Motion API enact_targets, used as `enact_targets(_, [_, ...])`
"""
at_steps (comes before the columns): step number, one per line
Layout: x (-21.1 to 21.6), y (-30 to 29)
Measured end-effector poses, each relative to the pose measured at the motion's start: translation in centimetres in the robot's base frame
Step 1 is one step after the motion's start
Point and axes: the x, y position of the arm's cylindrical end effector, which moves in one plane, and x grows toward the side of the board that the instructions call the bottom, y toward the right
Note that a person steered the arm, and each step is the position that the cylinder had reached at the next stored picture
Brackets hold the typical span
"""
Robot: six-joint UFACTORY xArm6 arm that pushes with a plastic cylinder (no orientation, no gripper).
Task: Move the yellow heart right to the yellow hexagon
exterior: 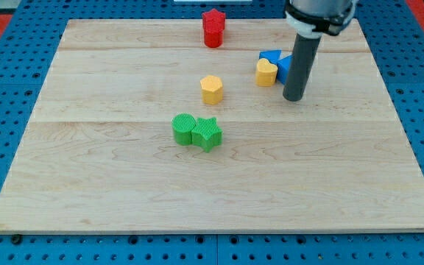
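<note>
Although the arm carries no hand and so can grip nothing, my tip (294, 98) stands on the pale wooden table (109, 184) just at four o'clock of the small yellow plastic heart block (266, 73), near it but seemingly not touching. The heart sits toward the table's upper right, with a blue block (274, 57), shape unclear, pressed against it at about one o'clock. The yellow plastic hexagon block (211, 89) lies near the table's centre, at about eight o'clock from the heart and a little apart. Two green blocks, a ribbed round one (183, 128) and a star (207, 133), touch each other below the hexagon; a red star-like block (213, 28) stands at the top edge.

I judge the heart light, rigid and quick to slide or spin on smooth wood. Since holding is impossible, contact belongs on its two o'clock flank, squarely opposite the hexagon; an off-centre push would likely twist it aside.
</note>
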Motion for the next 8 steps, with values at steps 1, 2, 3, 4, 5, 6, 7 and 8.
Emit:
enact_targets(1, [-3.1,0.0])
enact_targets(2, [-5.6,0.0])
enact_targets(3, [-6.2,-2.3])
enact_targets(4, [-5.1,-6.4])
enact_targets(5, [-3.8,-7.2])
enact_targets(6, [-3.3,-6.5])
enact_targets(7, [-2.5,-5.2])
enact_targets(8, [-1.9,-4.0])
